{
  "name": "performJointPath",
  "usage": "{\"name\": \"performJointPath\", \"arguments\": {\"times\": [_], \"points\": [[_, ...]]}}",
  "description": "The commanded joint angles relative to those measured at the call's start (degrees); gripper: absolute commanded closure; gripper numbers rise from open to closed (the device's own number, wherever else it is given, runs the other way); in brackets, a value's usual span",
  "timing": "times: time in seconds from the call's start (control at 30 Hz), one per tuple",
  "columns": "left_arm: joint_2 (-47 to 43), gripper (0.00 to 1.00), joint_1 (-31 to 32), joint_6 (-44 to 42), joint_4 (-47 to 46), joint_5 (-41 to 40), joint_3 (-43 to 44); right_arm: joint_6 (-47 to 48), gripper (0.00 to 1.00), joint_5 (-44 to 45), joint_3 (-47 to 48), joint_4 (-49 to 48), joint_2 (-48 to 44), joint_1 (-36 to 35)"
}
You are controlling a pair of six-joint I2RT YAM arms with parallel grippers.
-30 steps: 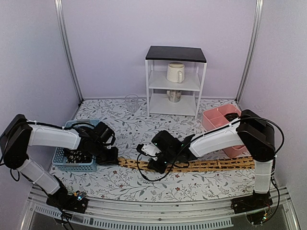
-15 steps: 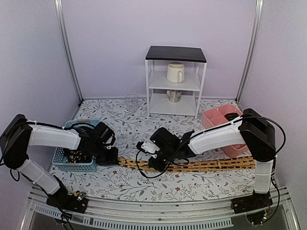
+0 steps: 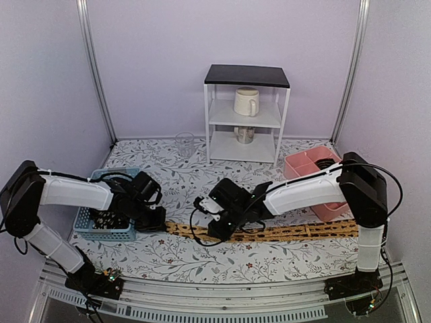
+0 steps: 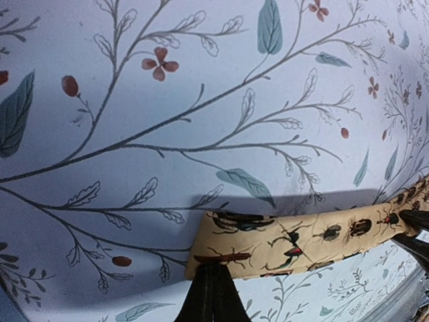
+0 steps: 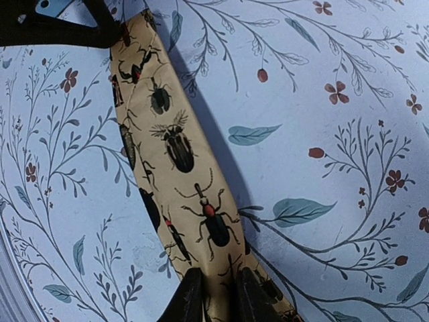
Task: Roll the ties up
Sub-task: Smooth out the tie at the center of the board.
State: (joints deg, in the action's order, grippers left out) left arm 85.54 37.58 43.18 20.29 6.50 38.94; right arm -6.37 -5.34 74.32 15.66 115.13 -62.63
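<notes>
**Risk: a loose end, a crooked roll**

Along the counter [image 3: 175, 266], the tie [image 3: 303, 231] lies between both claws. The left claw [image 4: 212, 298] is clenched on its end. The right claw [image 5: 218, 298] straddles it, grip unclear. An uneven pull could free or skew it.

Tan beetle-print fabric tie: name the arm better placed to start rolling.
Likely left: the left gripper pinches the tan beetle-print fabric tie at its end, where rolling starts; the right gripper straddles it partway along.
</notes>
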Motion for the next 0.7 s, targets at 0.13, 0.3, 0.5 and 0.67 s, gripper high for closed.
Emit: {"name": "performJointPath", "arguments": {"times": [0.13,0.3,0.5,0.67], "points": [[-0.1,1.00,-0.7,0.6,1.2,-1.3,-0.8,-5.5,0.76,-2.6,-1.8,-1.9,-1.7,-0.8],[-2.3,1.00,-0.7,1.1,3.3,-0.6,0.7,-5.6,0.72,-0.3,-2.4,-3.1,-2.9,-0.8],[-7.3,1.00,-0.7,1.7,4.0,1.7,3.0,-8.3,0.69,-1.4,-5.0,-6.5,-6.0,-0.8],[-7.1,1.00,-0.6,0.2,-0.9,7.3,2.5,-11.7,0.76,-1.5,-6.5,-9.0,-7.8,-0.8]]}}
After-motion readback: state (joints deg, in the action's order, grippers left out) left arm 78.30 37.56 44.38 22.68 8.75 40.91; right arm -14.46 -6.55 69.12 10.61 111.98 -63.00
